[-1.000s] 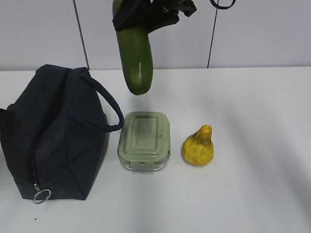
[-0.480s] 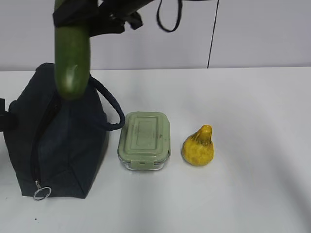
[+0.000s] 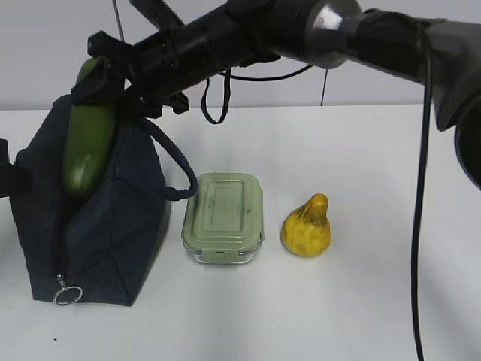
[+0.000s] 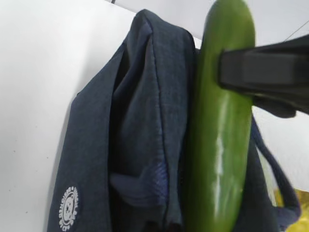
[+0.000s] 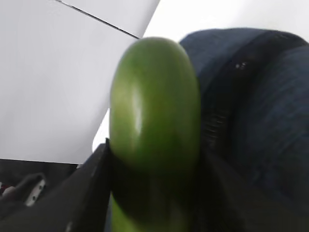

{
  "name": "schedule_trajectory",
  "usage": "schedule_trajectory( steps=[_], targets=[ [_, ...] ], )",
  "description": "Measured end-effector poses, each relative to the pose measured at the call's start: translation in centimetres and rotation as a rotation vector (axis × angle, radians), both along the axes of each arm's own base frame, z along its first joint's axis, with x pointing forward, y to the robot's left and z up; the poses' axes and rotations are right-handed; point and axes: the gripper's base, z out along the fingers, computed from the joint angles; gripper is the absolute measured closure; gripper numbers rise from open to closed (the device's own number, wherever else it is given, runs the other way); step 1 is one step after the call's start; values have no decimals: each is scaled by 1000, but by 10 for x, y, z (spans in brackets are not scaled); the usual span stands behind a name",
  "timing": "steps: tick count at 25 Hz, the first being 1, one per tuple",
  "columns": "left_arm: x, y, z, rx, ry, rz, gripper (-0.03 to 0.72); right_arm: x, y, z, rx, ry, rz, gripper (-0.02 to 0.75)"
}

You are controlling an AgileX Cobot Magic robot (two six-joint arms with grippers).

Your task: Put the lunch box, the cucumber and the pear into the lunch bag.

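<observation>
My right gripper (image 3: 105, 79) reaches across to the left and is shut on the upper part of the dark green cucumber (image 3: 89, 150). The cucumber hangs tilted, with its lower end in the open top slit of the navy lunch bag (image 3: 113, 218). In the right wrist view the cucumber (image 5: 154, 111) sits between my dark fingers (image 5: 87, 188), with the bag (image 5: 260, 96) behind it. In the left wrist view the cucumber (image 4: 222, 145) stands against the bag (image 4: 96, 145), whose fabric is bunched at my left gripper (image 3: 4, 179). The sage-lidded lunch box (image 3: 223, 214) and the yellow pear (image 3: 307, 228) rest on the table.
The bag's padded loop handle (image 3: 176, 169) curves out towards the lunch box. The silver ring pull (image 3: 66, 293) lies at the bag's near end. The right arm (image 3: 338, 30) spans the top of the view, with a cable loop hanging below it. A white wall stands behind the table.
My right gripper has carried the cucumber left, from above the lunch box to over the bag, lowered and tilted it into the opening. The bag's left edge has shifted a little to the right.
</observation>
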Motion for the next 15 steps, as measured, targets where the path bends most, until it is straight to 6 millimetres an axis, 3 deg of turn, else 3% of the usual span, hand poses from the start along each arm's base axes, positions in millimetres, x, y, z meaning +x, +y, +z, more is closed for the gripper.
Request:
schedule_trajectory(
  steps=[6, 10, 13, 15],
  targets=[
    [0, 0, 0, 5, -4, -1, 701, 4, -3, -21, -119, -21, 5, 349],
    [1, 0, 0, 4, -6, 1, 701, 2, -2, -29, -139, -2, 31, 231],
    [1, 0, 0, 5, -7, 1, 701, 0, 0, -24, -124, 7, 52, 152],
    [1, 0, 0, 4, -8, 2, 701, -1, -1, -17, -116, 0, 80, 150]
  ],
)
